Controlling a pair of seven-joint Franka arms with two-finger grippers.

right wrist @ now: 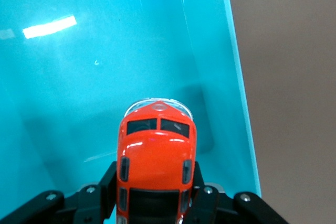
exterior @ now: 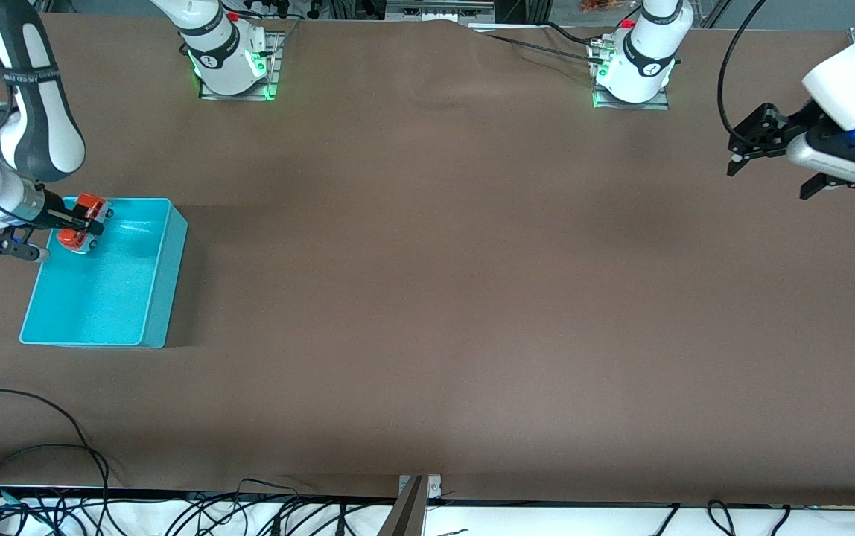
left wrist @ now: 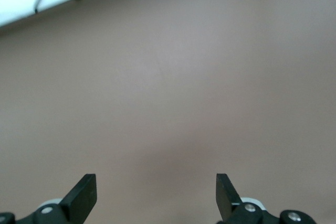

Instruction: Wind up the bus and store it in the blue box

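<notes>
Overhead, the right tool (exterior: pixel 89 221) pinched the bus (exterior: pixel 83 222) above the blue box (exterior: pixel 163 283). Left tool (exterior: pixel 770 167) waited, fingers spread, over bare surface (exterior: pixel 435 260).

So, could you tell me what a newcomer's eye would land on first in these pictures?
The bright blue box at the right arm's end of the table, with the right gripper over it, shut on the orange bus. The left gripper waits open above bare table at the left arm's end.
</notes>
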